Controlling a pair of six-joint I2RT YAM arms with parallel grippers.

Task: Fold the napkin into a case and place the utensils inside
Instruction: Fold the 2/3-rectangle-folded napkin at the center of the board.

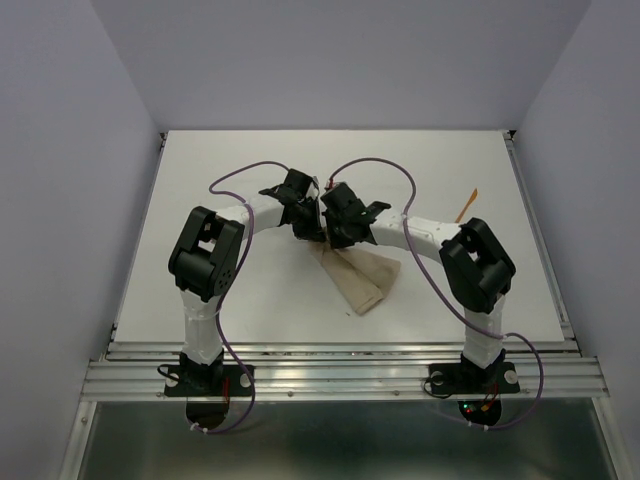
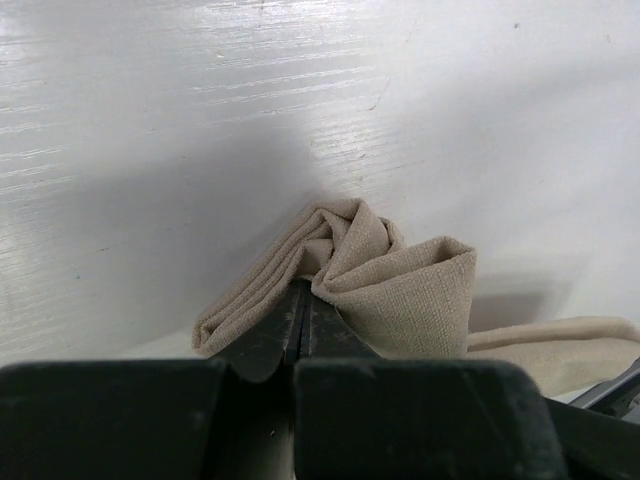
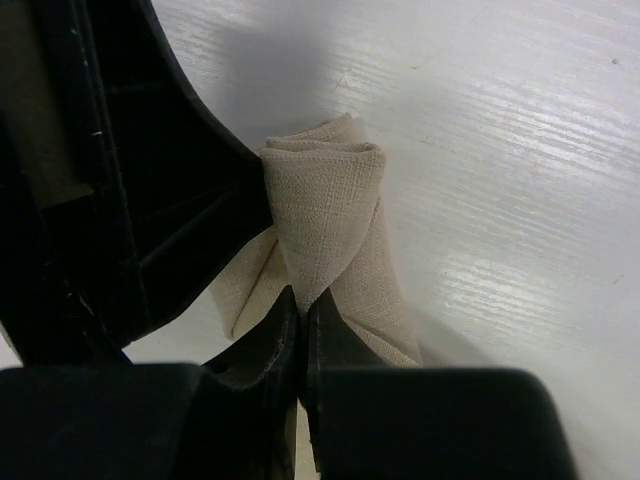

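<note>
The tan napkin (image 1: 365,282) lies fanned out toward the front in two flaps in the middle of the table, its far end lifted and bunched. Both grippers meet over that end. My left gripper (image 1: 310,228) is shut on a fold of the napkin (image 2: 400,290), the cloth pinched at its tips (image 2: 303,287). My right gripper (image 1: 338,230) is also shut on the napkin (image 3: 330,200), which curls up from its tips (image 3: 302,302). A thin orange utensil (image 1: 468,204) lies at the right, partly behind the right arm.
The left gripper's black body (image 3: 130,200) fills the left side of the right wrist view, close against the cloth. Purple cables (image 1: 375,165) loop above both arms. White walls enclose the table (image 1: 200,190) on three sides.
</note>
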